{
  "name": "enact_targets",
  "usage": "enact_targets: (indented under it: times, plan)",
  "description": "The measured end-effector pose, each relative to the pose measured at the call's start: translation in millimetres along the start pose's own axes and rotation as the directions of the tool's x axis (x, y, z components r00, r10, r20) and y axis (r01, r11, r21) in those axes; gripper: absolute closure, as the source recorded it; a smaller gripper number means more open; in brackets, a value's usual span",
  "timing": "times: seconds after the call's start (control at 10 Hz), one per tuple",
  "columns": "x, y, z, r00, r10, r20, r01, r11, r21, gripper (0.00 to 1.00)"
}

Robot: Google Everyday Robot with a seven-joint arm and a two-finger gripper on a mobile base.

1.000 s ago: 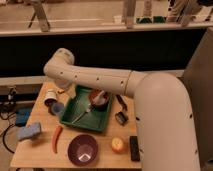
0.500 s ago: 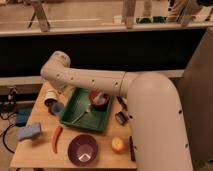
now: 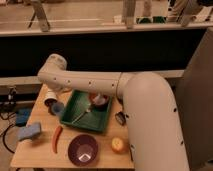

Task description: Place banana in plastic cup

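Observation:
My gripper (image 3: 50, 99) hangs from the white arm's elbow (image 3: 53, 69) at the table's far left. It is well above the table, behind the bluish plastic cup (image 3: 58, 108), clear of its rim. The banana does not show: it is hidden from this view, and I cannot tell whether it is in the gripper.
A green tray (image 3: 95, 125) holds a small bowl (image 3: 99, 101) and a slim pale utensil-like thing (image 3: 80, 116). In front lie a red chili pepper (image 3: 57, 138), a purple bowl (image 3: 82, 149), a round yellow fruit (image 3: 118, 144) and a blue sponge (image 3: 30, 131). A black object (image 3: 120, 118) sits right of the tray.
The arm's elbow and gripper have swung a little left and lower, toward the cup. The things on the table have not moved.

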Motion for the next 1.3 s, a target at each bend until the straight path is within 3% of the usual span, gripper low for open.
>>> enact_targets:
  times: [0.1, 0.3, 0.4, 0.5, 0.7, 1.0, 1.3]
  plan:
    - [4.0, -2.8, 1.9, 1.0, 0.017, -0.007, -0.017, 0.999, -0.027, 0.35]
    - [22.1, -11.3, 15.6, 0.995, 0.098, -0.029, -0.101, 0.988, -0.12, 0.21]
    - [38.0, -10.3, 23.4, 0.983, 0.18, -0.047, -0.185, 0.97, -0.155, 0.2]
    - [57.6, -5.0, 35.8, 0.953, 0.295, -0.07, -0.303, 0.936, -0.182, 0.2]
    - [73.5, -2.7, 54.3, 0.918, 0.387, -0.086, -0.397, 0.898, -0.192, 0.2]
    - [87.9, -5.3, 69.6, 0.892, 0.445, -0.083, -0.452, 0.876, -0.167, 0.2]
    - [102.3, -14.0, 84.8, 0.88, 0.47, -0.065, -0.475, 0.871, -0.124, 0.2]
